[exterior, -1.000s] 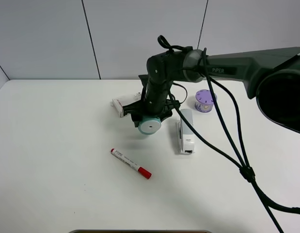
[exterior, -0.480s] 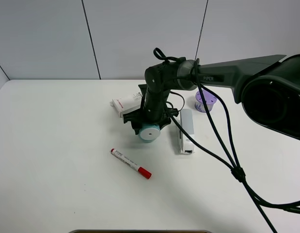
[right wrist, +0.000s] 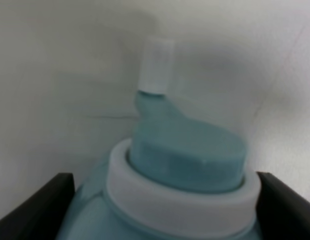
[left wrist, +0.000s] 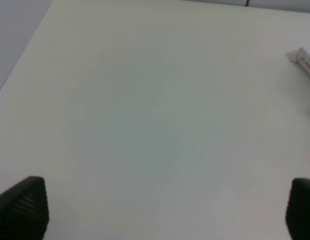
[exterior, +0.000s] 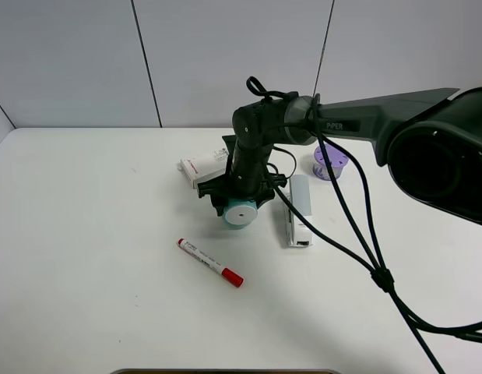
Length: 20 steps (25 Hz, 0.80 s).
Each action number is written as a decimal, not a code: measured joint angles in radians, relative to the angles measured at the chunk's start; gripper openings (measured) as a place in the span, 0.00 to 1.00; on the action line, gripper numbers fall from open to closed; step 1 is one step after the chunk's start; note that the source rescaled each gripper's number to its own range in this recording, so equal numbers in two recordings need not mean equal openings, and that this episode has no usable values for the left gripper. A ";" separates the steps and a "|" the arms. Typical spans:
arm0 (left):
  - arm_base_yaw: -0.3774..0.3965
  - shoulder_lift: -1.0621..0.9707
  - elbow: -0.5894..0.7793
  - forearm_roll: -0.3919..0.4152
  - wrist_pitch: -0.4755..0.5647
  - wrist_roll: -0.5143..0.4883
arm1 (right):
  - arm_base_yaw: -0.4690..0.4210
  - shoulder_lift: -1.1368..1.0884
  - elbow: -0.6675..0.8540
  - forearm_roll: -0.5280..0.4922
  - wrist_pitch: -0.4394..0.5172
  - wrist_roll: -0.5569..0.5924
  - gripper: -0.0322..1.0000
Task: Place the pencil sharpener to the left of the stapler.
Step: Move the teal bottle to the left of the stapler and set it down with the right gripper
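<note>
The teal pencil sharpener (exterior: 240,211) shows its white round face toward the camera, low at the table just left of the white and grey stapler (exterior: 297,210). My right gripper (exterior: 241,199) is shut on it from above. In the right wrist view the sharpener (right wrist: 182,165) fills the frame, teal with a white ring, held between the dark fingers (right wrist: 32,202). The left gripper (left wrist: 165,210) is open over bare table; it is out of the exterior view.
A flat white box with a red mark (exterior: 203,167) lies behind the sharpener, its corner also in the left wrist view, box (left wrist: 305,59). A purple cylinder (exterior: 330,161) stands behind the stapler. A red-capped marker (exterior: 210,262) lies in front. Cables (exterior: 365,234) hang from the right arm.
A second ago the right gripper held the sharpener higher; it has lowered it toward the table left of the stapler. No movement in the last half second.
</note>
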 joint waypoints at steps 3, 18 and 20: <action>0.000 0.000 0.000 0.000 0.000 0.000 | 0.000 0.000 0.000 0.000 0.000 0.000 0.08; 0.000 0.000 0.000 0.000 0.000 0.000 | 0.000 0.000 0.000 0.001 0.000 0.002 0.08; 0.000 0.000 0.000 0.000 0.000 0.000 | 0.000 0.000 0.000 0.001 0.000 0.017 0.08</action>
